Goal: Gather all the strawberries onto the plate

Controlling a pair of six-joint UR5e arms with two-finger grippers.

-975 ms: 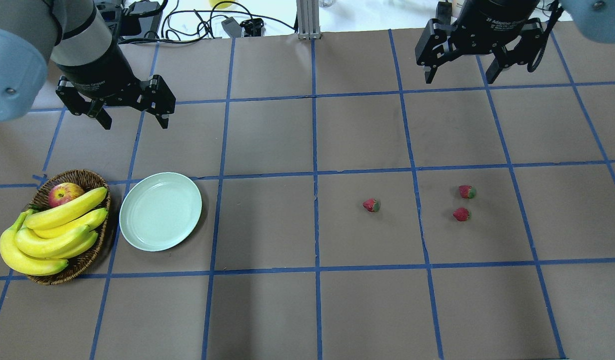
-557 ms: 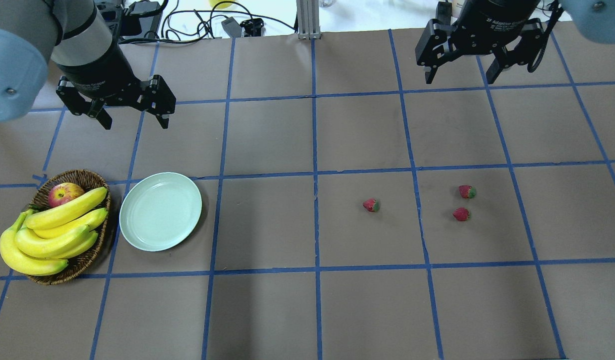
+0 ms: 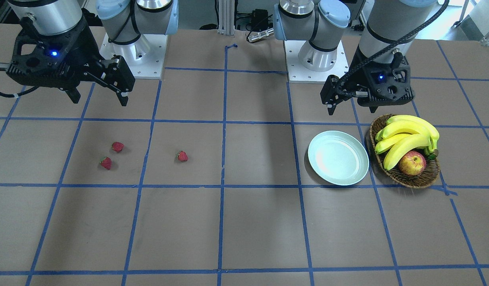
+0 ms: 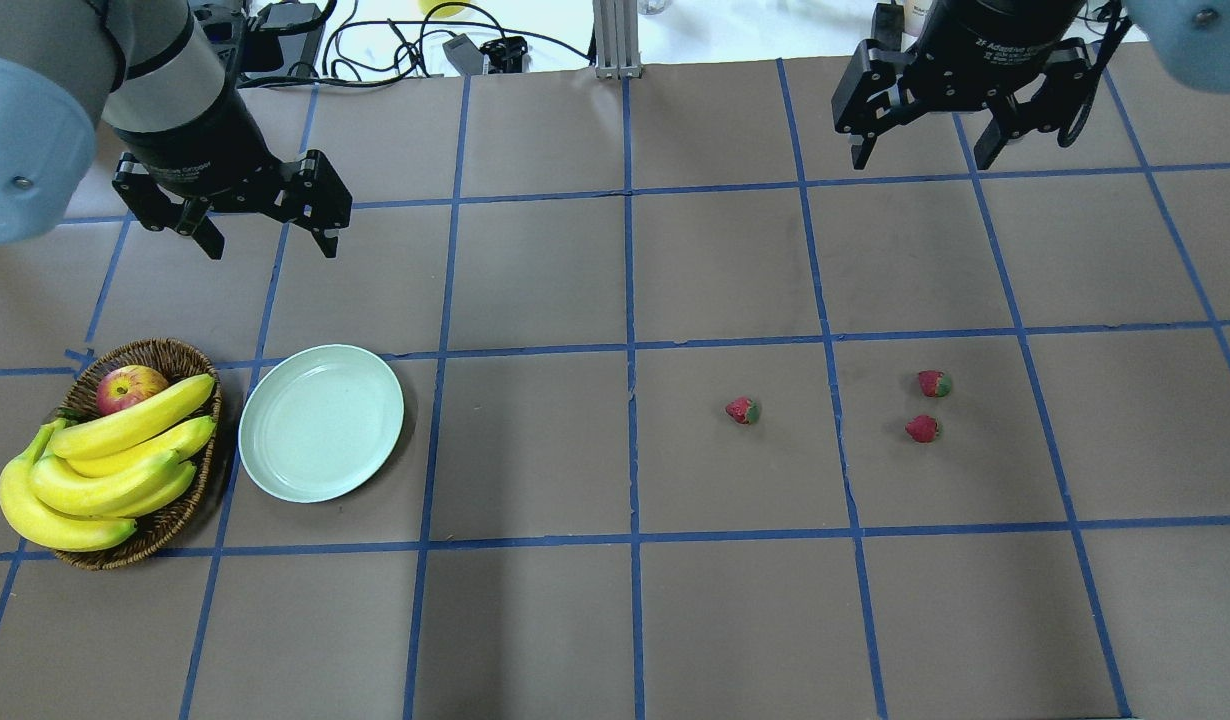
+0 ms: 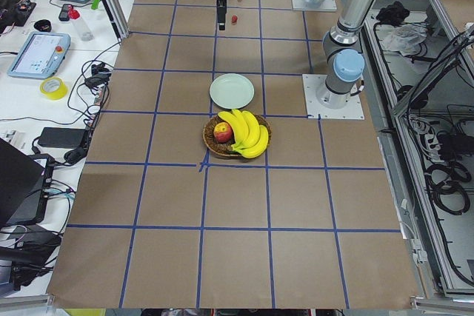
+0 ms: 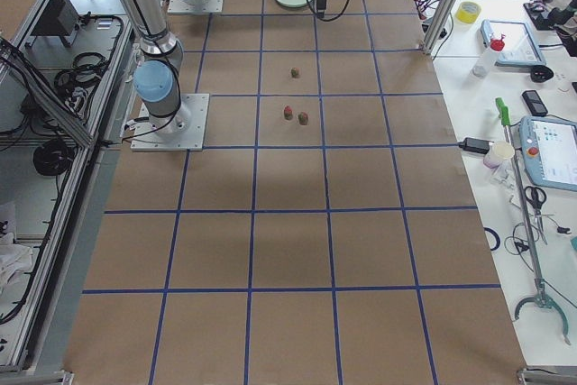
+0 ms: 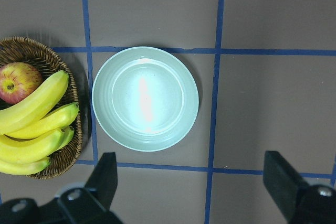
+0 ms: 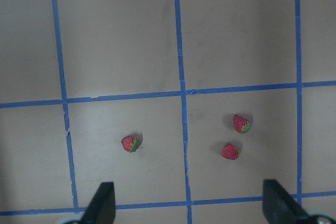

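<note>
Plainly, two containers sit on the table [image 4: 535,280]. Clock directions below follow the overhead view. The pale mint plate [image 4: 321,422] shows its smooth face. Just beside it, at its 9 o'clock, the brown wicker basket [image 4: 165,350] holds one bunch of yellow bananas [image 4: 105,470]. At least four fingers can be counted in the bunch. One red-yellow apple [image 4: 130,388] is tucked against the basket's 12 o'clock rim.

All three strawberries lie on the brown paper, well apart from the plate and out toward its 3 o'clock. The lone strawberry [image 4: 743,410] is the nearest to the plate. Further toward 3 o'clock is a pair, the upper strawberry [image 4: 934,383] at about 12 o'clock of the lower strawberry [image 4: 922,429], near it but not touching. Each lies on its side with its long axis roughly along the 9-to-3 line, green cap toward 3 o'clock and red tip toward 9 o'clock.

The left gripper [image 4: 271,248] hangs above the table at about 11 o'clock of the plate, its jaws spread wide and holding nothing. The right gripper [image 4: 919,160] hangs at 12 o'clock of the pair, well apart from them. Its jaws are likewise spread wide and hold nothing.
</note>
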